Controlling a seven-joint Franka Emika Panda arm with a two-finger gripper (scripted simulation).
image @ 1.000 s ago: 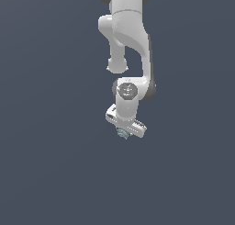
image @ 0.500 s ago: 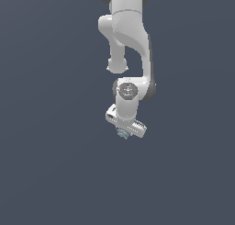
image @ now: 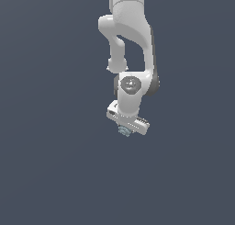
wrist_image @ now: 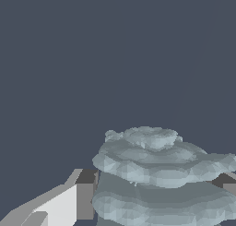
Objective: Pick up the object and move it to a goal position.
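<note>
Nearest, in the wrist view: pale ridged object (wrist_image: 159, 174) wedged between the claw (wrist_image: 154, 193) fingers (wrist_image: 85, 193), gripped tight. Farther off, exterior view: arm (image: 131, 40) pose slightly changed from a second ago, block (image: 123, 131) under the hand. Small visible shift; probably still moving to the goal, carry under way.

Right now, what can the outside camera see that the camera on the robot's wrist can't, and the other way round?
Only the exterior view shows the whole white arm reaching down, with the claw at its end. Only the wrist view shows the close-up details: the pale blue-grey block with its ridged rings, sitting between two dark-tipped fingers. Both views share the block, just a tiny speck in the exterior view, and the plain dark grey background all around.
</note>
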